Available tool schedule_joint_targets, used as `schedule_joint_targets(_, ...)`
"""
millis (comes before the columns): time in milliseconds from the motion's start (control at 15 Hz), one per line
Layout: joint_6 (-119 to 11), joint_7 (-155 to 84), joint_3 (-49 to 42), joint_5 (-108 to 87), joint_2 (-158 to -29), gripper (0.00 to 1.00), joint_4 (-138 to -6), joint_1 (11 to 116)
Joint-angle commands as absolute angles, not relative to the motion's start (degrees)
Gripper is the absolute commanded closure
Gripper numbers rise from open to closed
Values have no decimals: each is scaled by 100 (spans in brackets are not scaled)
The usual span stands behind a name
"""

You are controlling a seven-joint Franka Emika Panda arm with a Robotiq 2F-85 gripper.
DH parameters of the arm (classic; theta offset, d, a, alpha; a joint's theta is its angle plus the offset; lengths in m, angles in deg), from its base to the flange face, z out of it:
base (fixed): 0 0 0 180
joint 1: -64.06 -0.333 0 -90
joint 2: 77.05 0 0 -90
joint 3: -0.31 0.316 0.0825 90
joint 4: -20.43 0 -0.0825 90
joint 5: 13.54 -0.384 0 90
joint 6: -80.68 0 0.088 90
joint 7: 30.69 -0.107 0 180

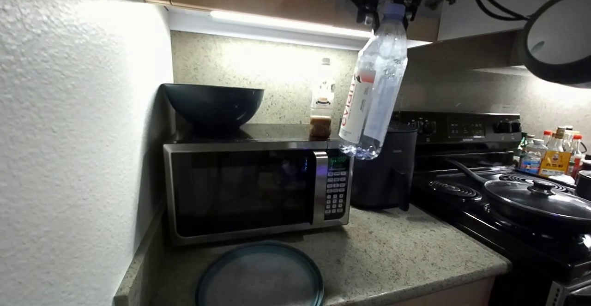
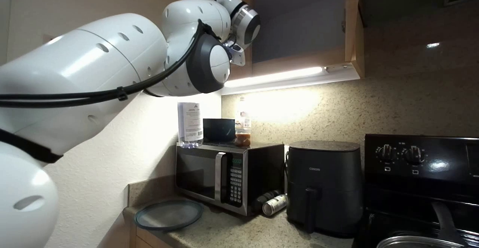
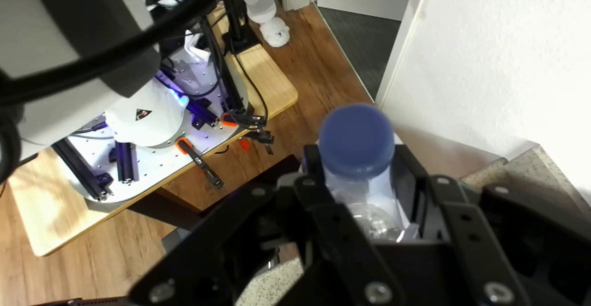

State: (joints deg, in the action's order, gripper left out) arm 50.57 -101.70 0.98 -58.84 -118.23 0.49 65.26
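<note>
"What did the gripper [image 1: 389,20] have?"

"It was clamped on a clear Evian bottle [image 1: 377,87], one finger on either side of the neck, just beneath the blue cap [image 3: 356,141]."

"And where was that bottle?"

"In the air in front of the microwave [image 1: 244,190], cap end up and leaning in an exterior view; its base overlapped the microwave's upper edge in both exterior views."

"What stood on top of the microwave?"

"A dark bowl [image 1: 214,105] at the end away from the keypad [image 1: 335,195], and a sauce bottle [image 1: 320,126] with brown contents nearer the keypad end."

"What lay around it?"

"A flat round disc [image 1: 258,273] was on the counter [image 1: 392,250] in front of the microwave. Beside its keypad end were a can [image 2: 275,204] and, past that, a dark air fryer [image 2: 323,188]. The stove [image 1: 461,213], with a lidded pan [image 1: 545,207] on it, stood farther out that way."
</note>
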Motion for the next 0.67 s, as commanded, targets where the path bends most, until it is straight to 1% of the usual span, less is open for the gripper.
schedule_joint_targets(0, 4985, -10312, 99, -5921, -11768, 59, 49, 6468)
schedule_joint_targets(333, 4941, -10395, 96, -5923, -11726, 59, 48, 6424)
schedule_joint_targets(400, 4987, -10491, 57, -5864, -11710, 84, 26, 6388)
schedule_joint_targets(600, 5033, -11512, 17, -6075, -11558, 84, -106, 6331)
